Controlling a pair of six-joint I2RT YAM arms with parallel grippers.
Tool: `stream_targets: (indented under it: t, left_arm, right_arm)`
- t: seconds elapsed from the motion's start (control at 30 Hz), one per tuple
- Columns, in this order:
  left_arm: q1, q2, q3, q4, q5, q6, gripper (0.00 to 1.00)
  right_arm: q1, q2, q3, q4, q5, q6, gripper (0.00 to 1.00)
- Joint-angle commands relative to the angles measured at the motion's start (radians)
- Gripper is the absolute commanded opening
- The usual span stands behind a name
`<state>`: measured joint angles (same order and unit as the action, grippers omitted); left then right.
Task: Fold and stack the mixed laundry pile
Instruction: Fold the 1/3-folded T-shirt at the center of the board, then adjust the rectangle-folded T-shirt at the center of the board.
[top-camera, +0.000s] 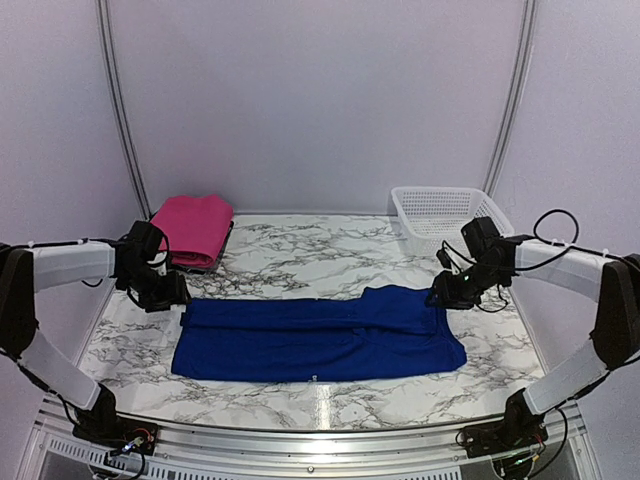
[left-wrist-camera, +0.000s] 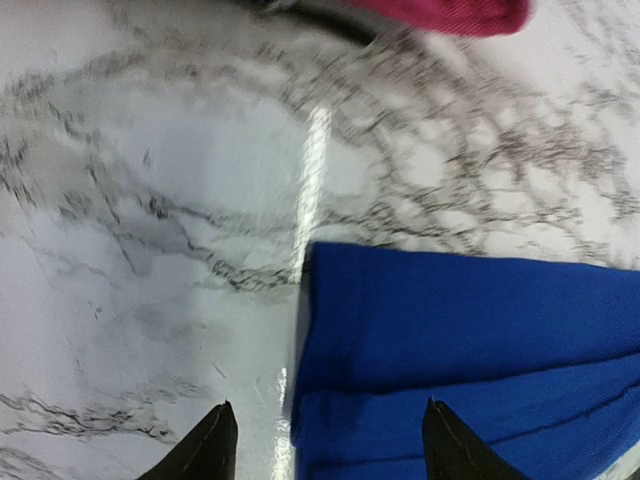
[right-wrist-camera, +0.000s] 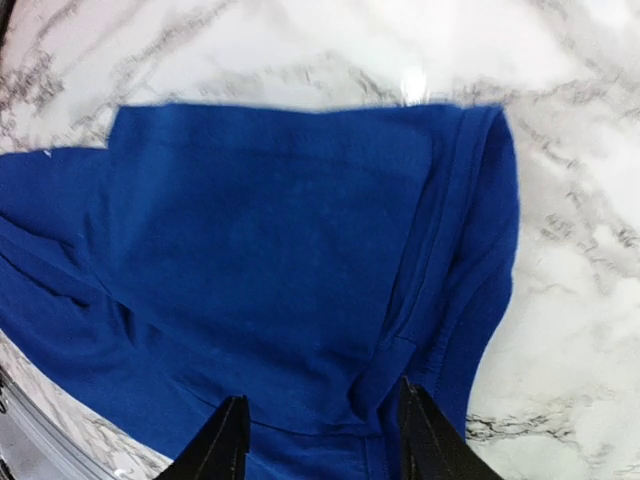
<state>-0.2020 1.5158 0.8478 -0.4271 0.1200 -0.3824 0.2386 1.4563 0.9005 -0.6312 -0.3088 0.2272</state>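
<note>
The royal blue garment (top-camera: 320, 335) lies folded into a long band across the middle of the marble table (top-camera: 300, 255). The magenta-pink garment (top-camera: 192, 227) rests folded at the back left. My left gripper (top-camera: 176, 296) hovers at the blue band's left end (left-wrist-camera: 450, 340), jaws open, one fingertip (left-wrist-camera: 212, 440) over bare marble, the other over cloth, nothing between them. My right gripper (top-camera: 440, 297) hangs above the band's right end (right-wrist-camera: 300, 250), jaws open over the blue cloth, gripping nothing. A corner of the pink garment (left-wrist-camera: 450, 12) shows at the top of the left wrist view.
A white mesh basket (top-camera: 445, 213) stands at the back right, just behind the right arm. A dark garment edge (top-camera: 226, 245) shows under the pink garment. Cables hang from the right arm (top-camera: 555, 225). The table's metal front rail (top-camera: 320, 435) runs along the near edge.
</note>
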Motion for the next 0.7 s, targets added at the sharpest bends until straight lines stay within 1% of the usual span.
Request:
stream_targets:
  t: [0.0,0.07,0.17,0.23,0.3,0.4,0.53,0.67]
  left_arm:
    - [-0.004,-0.129,0.111,-0.007,0.043,0.061,0.69]
    - [-0.036,-0.131,0.155,0.017,0.081,0.074,0.71]
    - [-0.120,-0.066,0.225,0.089,0.138,0.084,0.71]
    - [-0.196,0.021,0.304,0.106,0.154,0.091,0.71]
    - [-0.290,0.124,0.426,0.106,0.156,0.100,0.71]
    - [-0.381,0.280,0.583,0.108,0.152,0.097,0.70]
    - [-0.445,0.423,0.725,0.108,0.160,0.077,0.70]
    - [-0.468,0.486,0.765,0.113,0.163,0.046,0.69]
  right_arm:
    - [-0.022,-0.048,0.119,-0.041,0.006,-0.032,0.50]
    - [-0.026,-0.013,0.152,-0.036,-0.006,-0.044,0.51]
    - [-0.037,0.056,0.199,-0.023,-0.019,-0.057,0.51]
    - [-0.056,0.091,0.210,0.007,-0.051,-0.054,0.51]
    - [-0.080,0.137,0.220,0.031,-0.082,-0.052,0.51]
    - [-0.108,0.195,0.236,0.063,-0.121,-0.058,0.50]
    - [-0.116,0.278,0.266,0.092,-0.157,-0.066,0.49]
    - [-0.116,0.328,0.281,0.112,-0.175,-0.065,0.43]
